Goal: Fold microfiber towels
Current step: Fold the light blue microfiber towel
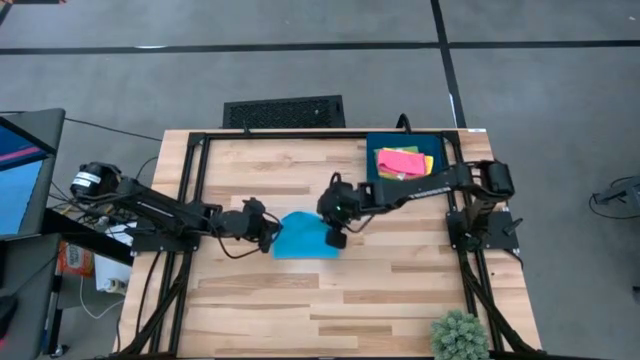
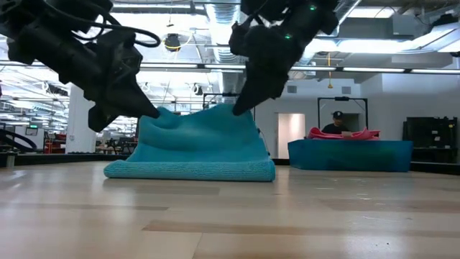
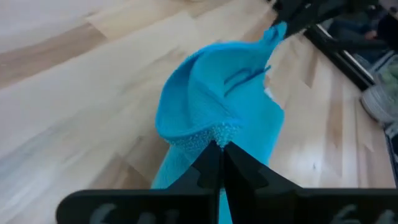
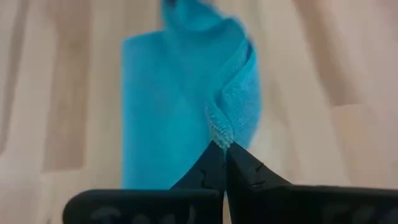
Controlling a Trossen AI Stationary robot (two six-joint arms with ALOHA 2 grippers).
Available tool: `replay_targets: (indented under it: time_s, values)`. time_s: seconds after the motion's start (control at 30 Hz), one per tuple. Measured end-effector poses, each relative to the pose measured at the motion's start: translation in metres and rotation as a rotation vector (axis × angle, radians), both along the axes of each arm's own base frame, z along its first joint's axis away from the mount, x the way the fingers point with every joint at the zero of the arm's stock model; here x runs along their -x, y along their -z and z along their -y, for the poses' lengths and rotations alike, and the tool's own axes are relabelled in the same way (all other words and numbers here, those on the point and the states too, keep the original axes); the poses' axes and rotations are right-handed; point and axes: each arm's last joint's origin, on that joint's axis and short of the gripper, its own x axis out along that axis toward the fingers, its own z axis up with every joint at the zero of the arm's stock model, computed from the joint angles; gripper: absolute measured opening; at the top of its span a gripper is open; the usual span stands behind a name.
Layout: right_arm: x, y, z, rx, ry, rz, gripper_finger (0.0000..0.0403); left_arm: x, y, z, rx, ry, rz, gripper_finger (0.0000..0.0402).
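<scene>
The sky-blue towel (image 1: 303,237) lies folded in the middle of the table, its lower layers flat on the wood (image 2: 194,170) and its top edge raised between the two grippers. My left gripper (image 1: 270,235) is shut on its left end. My right gripper (image 1: 335,238) is shut on its right end. The pink towel (image 1: 398,160) and the yellow towel (image 1: 428,163) lie in the dark blue tray (image 1: 375,145) at the far right. The green towel shows only at its edge there. My left gripper pinches a stitched corner of the blue towel (image 3: 217,135) between its two fingertips, slanting down from the table's left. The corner is lifted; the cloth sags from it toward the other gripper, and the rest lies on the table. My right gripper pinches the towel's hemmed edge at a corner (image 4: 221,134) between its fingertips, slanting down from the table's right. That corner is held up a little; the cloth below it rests on the table.
The dark blue tray (image 2: 350,153) stands at the table's far right. A small green plant (image 1: 459,334) stands at the near right corner. Bare wood (image 1: 300,300) lies near the front edge. A person (image 2: 338,122) shows in the room behind.
</scene>
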Motion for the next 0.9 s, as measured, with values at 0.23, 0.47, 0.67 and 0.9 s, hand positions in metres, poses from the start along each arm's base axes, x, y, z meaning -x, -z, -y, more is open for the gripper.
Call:
replay_targets:
  time_s: [0.23, 0.47, 0.67, 0.9]
  values:
    - [0.012, 0.023, -0.029, 0.009, -0.091, -0.014, 0.0029, 0.002, 0.0, 0.013, -0.048, 0.098, -0.015, 0.0]
    - [0.024, 0.042, -0.053, 0.027, -0.188, -0.009, 0.0023, 0.005, 0.005, 0.025, -0.078, 0.178, -0.047, 0.0]
    - [0.03, 0.05, -0.063, 0.047, -0.227, -0.021, 0.0035, 0.003, 0.018, 0.032, -0.087, 0.207, -0.1, 0.0]
    - [0.036, 0.059, -0.06, 0.039, -0.199, -0.04, 0.0054, -0.002, 0.031, 0.041, -0.091, 0.276, -0.122, 0.0]
